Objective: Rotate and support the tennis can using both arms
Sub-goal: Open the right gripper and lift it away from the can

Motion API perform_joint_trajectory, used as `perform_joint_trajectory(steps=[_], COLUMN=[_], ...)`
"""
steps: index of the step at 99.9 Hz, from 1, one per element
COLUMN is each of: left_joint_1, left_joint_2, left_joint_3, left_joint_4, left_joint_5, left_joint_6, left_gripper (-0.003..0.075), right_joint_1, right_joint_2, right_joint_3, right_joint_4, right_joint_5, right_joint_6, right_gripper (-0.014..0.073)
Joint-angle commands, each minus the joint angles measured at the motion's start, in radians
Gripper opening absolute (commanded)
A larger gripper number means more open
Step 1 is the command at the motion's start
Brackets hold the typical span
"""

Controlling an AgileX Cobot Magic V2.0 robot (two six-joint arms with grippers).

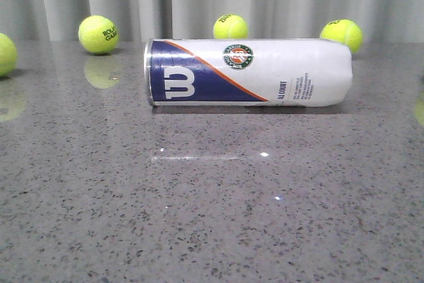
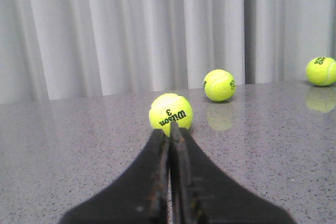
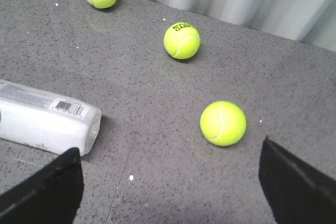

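Front view: long white plastic tennis can (image 1: pixel 248 72) lying sideways mid grey speckled desk (image 1: pixel 212 217), untouched. Left hand (image 2: pixel 170 132) closed, empty. Right hand (image 3: pixel 168 182) spread wide, empty, near can's white end, likely ready to brace it.

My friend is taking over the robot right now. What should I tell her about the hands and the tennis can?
Left end effector: shut, holding nothing, pointing at a tennis ball marked Roland Garros.
Right end effector: open, empty, with the can's white end close by and a loose ball ahead.
Tennis can: lying on its side on the grey table, navy end toward the robot's left, logo facing the front camera. Neither arm touches it.
Done: nothing yet.
Left: bring both arms to the can, rotate it and support it.
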Motion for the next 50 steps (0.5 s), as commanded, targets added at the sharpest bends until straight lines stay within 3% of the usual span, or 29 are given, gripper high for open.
perform_joint_trajectory(steps=[1,22,50], left_joint_1=[-0.006,-0.006,-0.006], left_joint_2=[-0.04,-0.04,-0.04], left_joint_3=[0.048,0.048,0.048], left_joint_4=[-0.01,-0.01,-0.01], left_joint_5=[-0.081,-0.081,-0.081], left_joint_6=[-0.009,-0.009,-0.009], left_gripper=[-0.0021,-0.0021,-0.0021], right_joint_1=[-0.014,-0.015,-0.015], right_joint_2=[-0.111,-0.286,-0.354], right_joint_3=[0.101,0.333,0.473], right_joint_4=[-0.033,-0.033,-0.03], right_joint_5=[-0.156,-0.284,-0.411], right_joint_6=[0.052,0.098,0.153], right_gripper=[0.0664,0.0664,0.0664])
